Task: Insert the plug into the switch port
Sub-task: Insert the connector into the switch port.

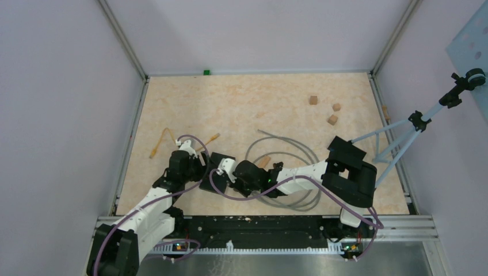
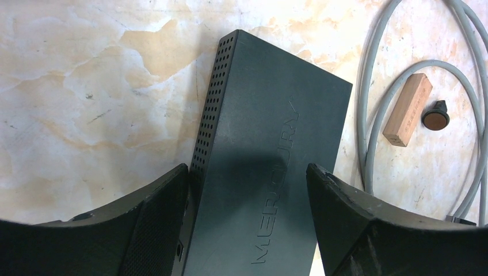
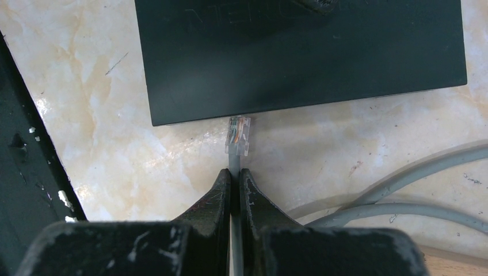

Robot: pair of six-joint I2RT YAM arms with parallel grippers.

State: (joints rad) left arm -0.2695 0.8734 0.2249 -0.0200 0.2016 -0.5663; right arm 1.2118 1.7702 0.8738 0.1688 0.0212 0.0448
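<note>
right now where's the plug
Right wrist view, centre: the plug sticks out ahead of the right fingers, its tip at the near edge of the switch.

Pale lilac walls around a beige marbled tabletop, aluminium frame rails, a tripod at right.

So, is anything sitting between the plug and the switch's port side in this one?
Nothing visible. The plug, held by its cable in the shut right gripper, sits at the near edge of the switch; the ports are hidden from this angle. The left gripper straddles the switch, clear of that edge.
</note>
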